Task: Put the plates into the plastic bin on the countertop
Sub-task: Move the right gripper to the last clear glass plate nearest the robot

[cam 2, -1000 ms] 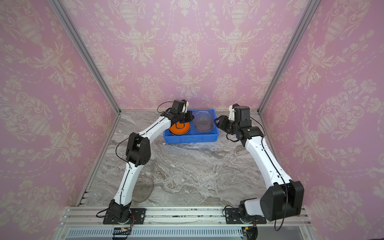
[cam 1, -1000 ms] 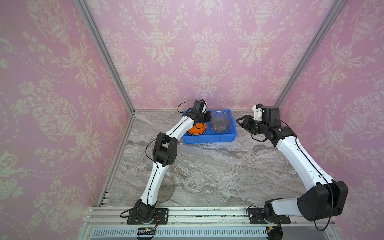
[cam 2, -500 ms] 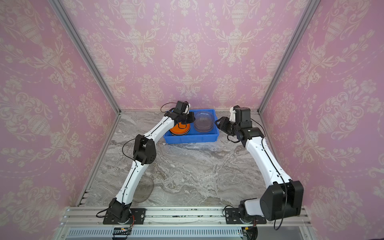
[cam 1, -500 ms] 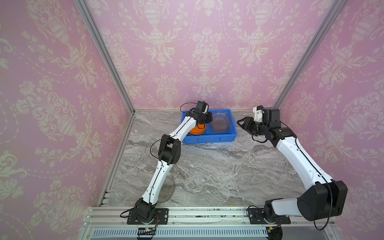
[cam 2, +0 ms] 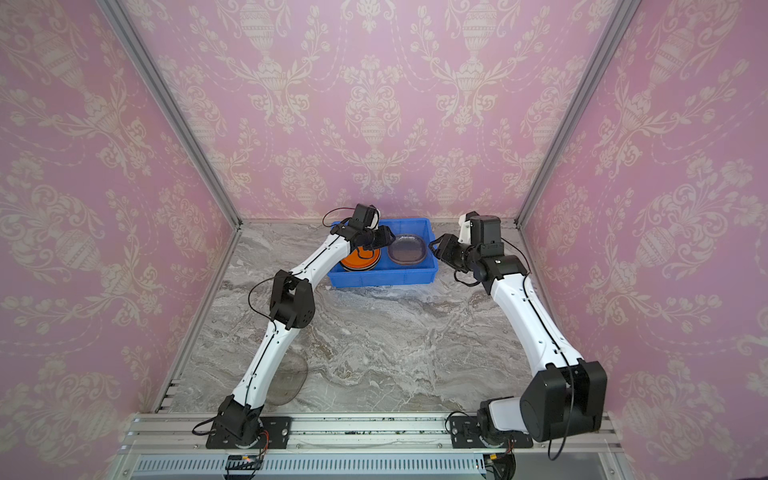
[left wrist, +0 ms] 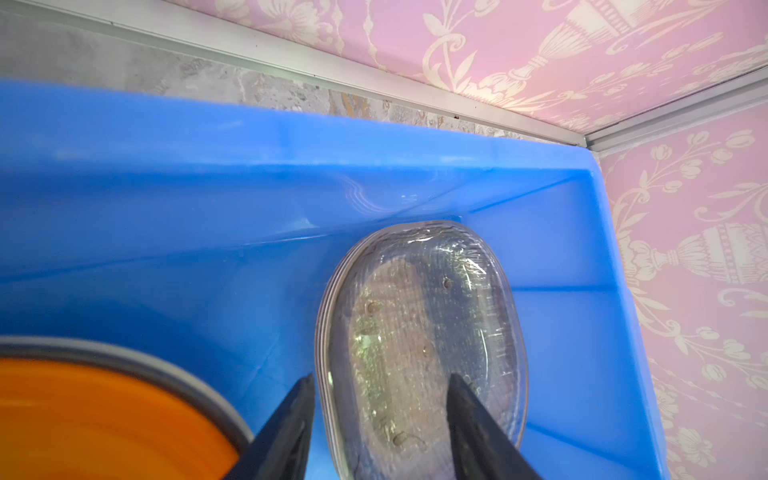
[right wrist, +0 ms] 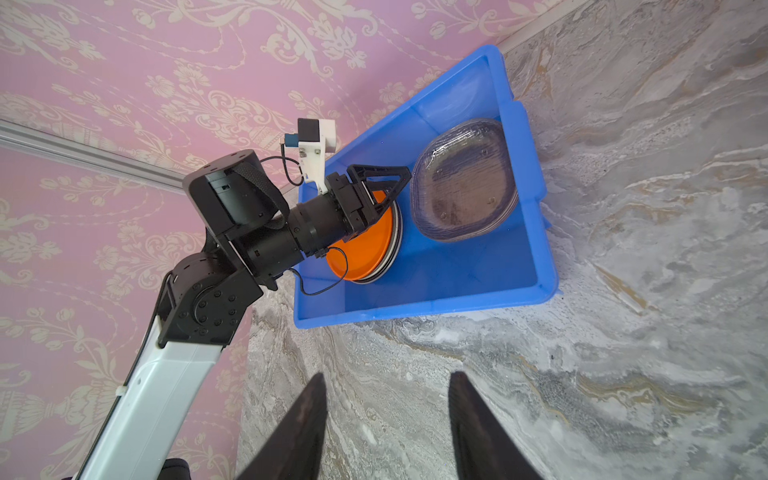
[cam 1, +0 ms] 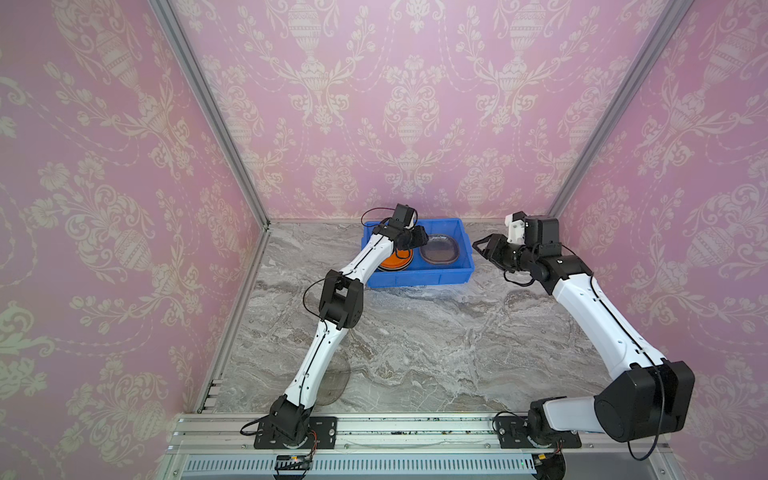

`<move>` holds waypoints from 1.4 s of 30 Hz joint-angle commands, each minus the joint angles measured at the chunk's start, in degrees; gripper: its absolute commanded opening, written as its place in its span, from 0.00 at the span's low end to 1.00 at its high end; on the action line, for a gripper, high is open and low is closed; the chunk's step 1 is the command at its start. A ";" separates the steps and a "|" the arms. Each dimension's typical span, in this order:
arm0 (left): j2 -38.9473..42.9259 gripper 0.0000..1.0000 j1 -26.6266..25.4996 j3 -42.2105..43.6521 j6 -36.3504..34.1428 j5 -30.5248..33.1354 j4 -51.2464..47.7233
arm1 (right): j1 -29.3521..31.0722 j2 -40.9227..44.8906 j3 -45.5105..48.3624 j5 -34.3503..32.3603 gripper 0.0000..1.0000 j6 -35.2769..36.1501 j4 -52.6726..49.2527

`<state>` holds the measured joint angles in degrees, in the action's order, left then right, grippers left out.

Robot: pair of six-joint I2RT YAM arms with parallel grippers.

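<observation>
The blue bin (cam 1: 419, 280) sits at the back of the marble worktop (cam 1: 436, 332), close to the pink wall (cam 1: 415, 104). Inside it there are two piles, side by side. The orange plate (cam 1: 395, 262) lies on top of the pile on the left (you can see darker rims under it in the right wrist view). The clear plates (cam 1: 439, 249) are stacked flat on the right.

The left tool (cam 1: 417, 239) reaches into the bin, low over the spot where the two piles meet. Its two fingers (left wrist: 291, 415) stand apart and hold nothing. In the left wrist view, one finger is by the edge of the clear plates (left wrist: 415, 332) and the other is over them. The orange plate (left wrist: 83, 415) shows at the side.

The right tool (cam 1: 484, 247) hangs just beside the right end of the bin, above the bare worktop. Its fingers (right wrist: 307, 415) are spread too, with nothing between them.

One more see-through plate (cam 1: 336, 382) lies flat on the worktop, far from the bin, near the front. The left arm (cam 1: 316, 361) hides part of it.
</observation>
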<state>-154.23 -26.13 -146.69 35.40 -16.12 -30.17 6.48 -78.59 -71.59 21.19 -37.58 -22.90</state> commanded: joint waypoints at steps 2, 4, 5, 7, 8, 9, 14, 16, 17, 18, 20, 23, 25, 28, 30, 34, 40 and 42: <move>1.78 0.55 -0.28 -1.78 -2.11 0.74 -2.47 | -0.24 1.00 0.30 0.80 0.49 -0.56 1.01; 3.21 0.55 -0.33 -1.84 -2.73 0.61 -2.60 | -0.11 0.91 0.48 1.27 0.48 -0.55 1.46; 4.07 0.55 -0.33 -1.84 -2.92 0.29 -2.37 | -0.07 0.74 0.70 1.91 0.48 -0.55 2.03; 5.97 0.54 -0.33 -1.84 -3.63 -0.29 -2.27 | 0.61 0.25 0.98 3.03 0.47 -0.53 2.93; 7.10 0.55 -0.33 -1.71 -4.12 -0.63 -2.34 | 1.25 -0.05 0.91 3.30 0.47 -0.38 3.01; 8.33 0.55 -0.33 -1.69 -4.70 -0.82 -2.57 | 1.98 -0.29 0.69 3.54 0.46 -0.03 3.10; 18.26 0.57 -0.10 4.11 -8.58 -0.22 -3.67 | 8.53 -0.05 2.33 4.25 0.45 -0.34 6.57; 23.59 0.58 0.49 10.13 -9.29 0.18 -3.14 | 12.71 -0.78 2.30 4.45 0.45 0.51 6.35; 26.84 0.59 1.09 14.73 -9.00 -0.23 -1.80 | 15.13 -1.50 2.16 4.55 0.45 1.11 5.82; 29.74 0.59 1.84 19.46 -8.14 -0.95 0.16 | 16.90 -2.22 2.08 4.85 0.45 1.51 5.60; 37.38 0.59 4.28 32.57 -4.30 -3.59 8.00 | 21.22 -4.32 1.83 7.96 0.45 2.92 5.42; 47.73 0.60 9.32 51.70 3.89 -9.72 22.76 | 25.81 -7.16 1.61 12.87 0.43 5.77 4.35; 54.28 0.61 13.62 64.06 9.21 -12.51 30.56 | 28.66 -9.02 0.69 15.43 0.42 8.90 2.15; 63.25 0.60 17.73 74.28 7.01 -10.86 28.55 | 32.27 -12.49 -1.55 17.80 0.41 12.86 -1.68; 68.77 0.60 19.27 79.02 4.46 -8.96 24.92 | 34.23 -15.33 -3.45 19.66 0.40 15.33 -3.70; 80.14 0.62 21.68 86.66 1.38 -5.72 17.56 | 38.20 -22.51 -9.30 20.85 0.40 19.95 -9.07; 90.24 0.63 25.52 89.03 -3.44 -3.84 0.75 | 41.47 -33.39 -17.39 22.04 0.40 22.92 -12.56; 92.45 0.63 28.66 89.94 -3.14 -6.76 -1.11 | 42.25 -37.41 -20.78 22.28 0.41 24.07 -14.80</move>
<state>-62.89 -0.32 -58.78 35.11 -22.17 -22.20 48.01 -112.40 -88.73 41.74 -17.37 -32.71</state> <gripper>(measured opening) 0.632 0.405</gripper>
